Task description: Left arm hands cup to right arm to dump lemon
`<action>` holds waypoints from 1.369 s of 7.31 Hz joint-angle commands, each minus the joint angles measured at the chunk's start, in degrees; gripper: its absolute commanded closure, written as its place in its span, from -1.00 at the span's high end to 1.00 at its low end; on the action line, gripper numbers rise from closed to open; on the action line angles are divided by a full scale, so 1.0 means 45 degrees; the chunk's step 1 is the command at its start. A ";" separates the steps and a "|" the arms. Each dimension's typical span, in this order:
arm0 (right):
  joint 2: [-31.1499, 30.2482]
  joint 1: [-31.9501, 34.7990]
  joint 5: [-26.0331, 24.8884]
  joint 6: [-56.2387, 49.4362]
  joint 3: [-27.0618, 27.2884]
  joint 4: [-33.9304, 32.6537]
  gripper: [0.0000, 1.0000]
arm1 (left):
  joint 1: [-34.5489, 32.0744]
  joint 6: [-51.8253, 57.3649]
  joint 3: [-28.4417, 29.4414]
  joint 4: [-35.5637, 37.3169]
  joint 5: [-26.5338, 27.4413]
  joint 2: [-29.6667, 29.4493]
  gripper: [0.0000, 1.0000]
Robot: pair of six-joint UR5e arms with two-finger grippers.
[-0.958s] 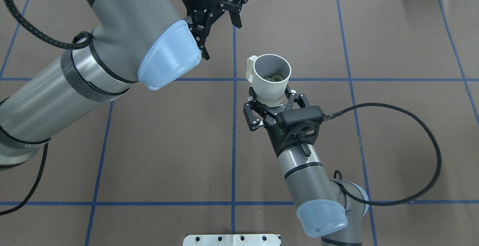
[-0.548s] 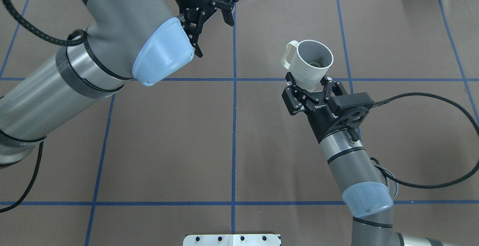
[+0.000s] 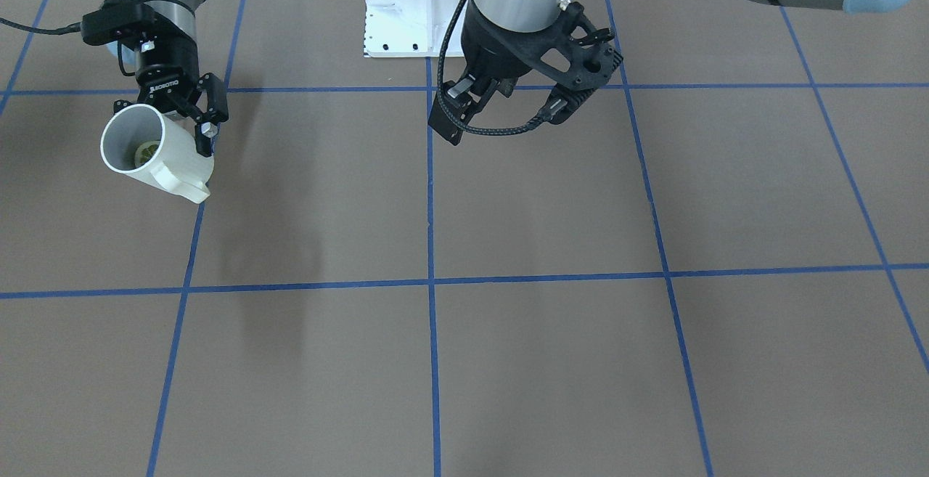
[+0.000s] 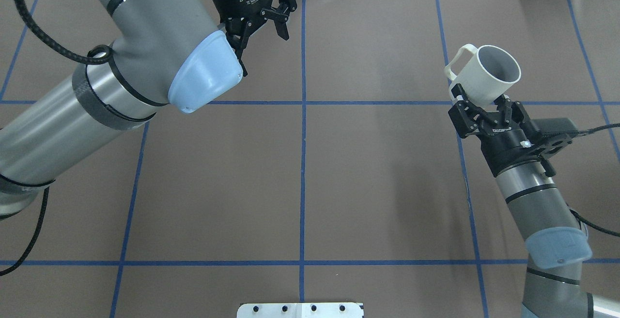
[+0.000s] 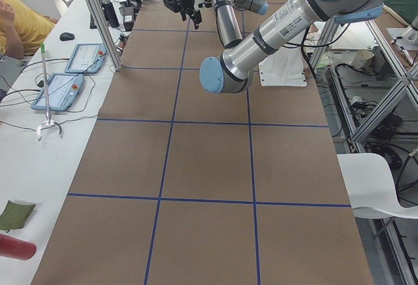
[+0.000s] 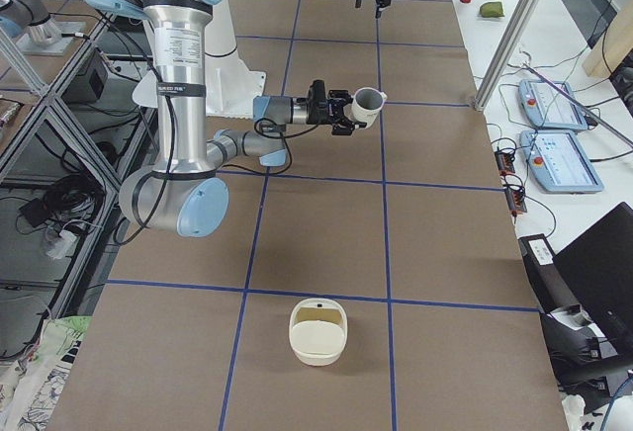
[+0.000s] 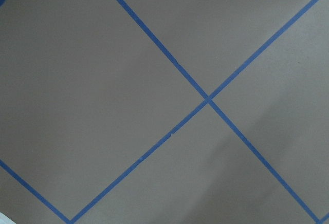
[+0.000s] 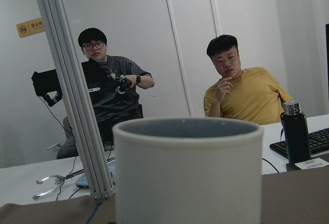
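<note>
1. since the cup [image 4: 489,78] sits in the right gripper [image 4: 482,101] alone, the hand-over looks done. its jaws clamp the cup's lower wall, with the handle on the side toward the tape cross [image 4: 303,102].
2. the cup hangs above the table, well to the robot's right of the cross.
3. the lemon [image 3: 145,152] lies on the cup's floor, as the front view shows, so the dump is left to do.
4. the mouth leans only a little away from the robot. by my reading the wrist must tip far more steeply before the lemon slides out.
5. right arm: the forearm reaches out from the base, the wrist is near level, and the gripper points away from the robot.
6. the left gripper [image 4: 264,52] hangs on the robot's side of the cross and a bit to its left, jaws spread wide and empty, facing down at the table.
7. a white tub [image 6: 317,330] stands far to the right of the cross. i cannot tell whether it is the dump spot.
</note>
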 commanded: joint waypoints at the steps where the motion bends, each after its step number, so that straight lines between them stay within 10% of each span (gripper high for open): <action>1: -0.1449 0.0746 0.0129 0.0988 -0.0083 0.0766 -1.00 | 0.0053 0.0023 0.0065 -0.0518 0.0054 0.0383 1.00; 3: -0.1903 0.1816 0.1467 0.1007 -0.0161 0.1280 -1.00 | 0.0073 0.0042 0.0143 -0.0814 0.0228 0.0464 1.00; 5: -0.2254 0.4933 0.5677 0.1027 -0.0297 0.1241 -1.00 | 0.0053 0.0449 0.0474 -0.0989 0.0482 0.0464 1.00; 8: -0.3718 0.7203 0.8884 0.3386 -0.0434 0.1299 -1.00 | -0.0064 0.1468 0.0981 -0.1010 0.1184 0.0464 1.00; 10: -0.5273 0.7877 0.9445 0.5719 -0.0279 0.2441 -1.00 | -0.0084 0.1487 0.0984 -0.1107 0.1401 0.0445 1.00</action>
